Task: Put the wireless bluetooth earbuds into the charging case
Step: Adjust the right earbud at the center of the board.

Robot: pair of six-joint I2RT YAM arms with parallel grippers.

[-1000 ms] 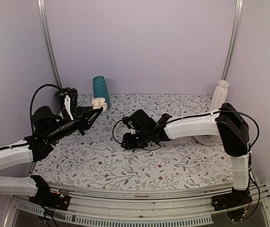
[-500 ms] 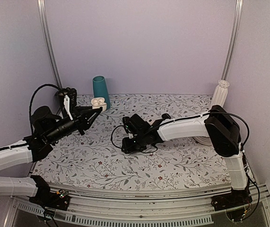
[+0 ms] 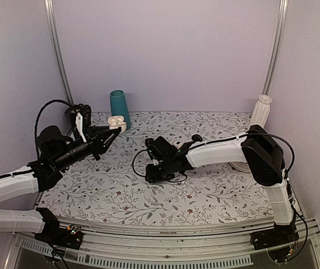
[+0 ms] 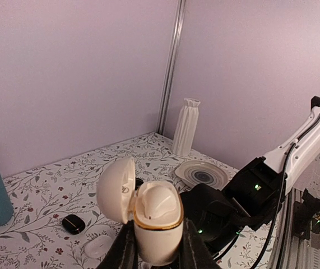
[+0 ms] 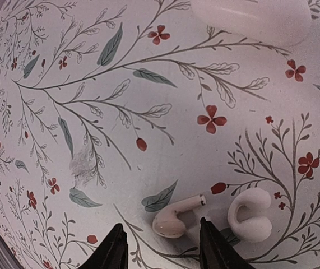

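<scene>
**Case held up at left, buds down on the table at centre**

Room first: pale lilac walls, two metal rails rising at the rear corners, and a table (image 3: 221, 196) with a white top printed in grey sprigs and small red flowers.

Far left at the back wall stands one smooth teal cup (image 3: 119, 107). Just in front of it, the left claw (image 4: 158, 252) is clamped on the charging case (image 4: 157, 221). The case is glossy white, pebble-rounded and gold-rimmed, its lid swung open to the left, and it is held off the table. Below it on the table lie one small black lump (image 4: 73, 223) and one pale oblong piece (image 4: 98, 245), which is blurred.

Centre now: the right claw (image 5: 162, 246) hangs low over the table, dark fingers apart, gripping nothing. Two earbuds (image 5: 174, 219) lie just ahead of its tips, near each other but not touching. The glossy white stemmed one is in line with the gap between the fingers, and the second earbud (image 5: 250, 218), curled, sits to its right.

Over on the right, one flat ringed disc (image 4: 202, 175) with a dark centre, and one ribbed white vase (image 3: 260, 112) upright in the rear right corner.
</scene>
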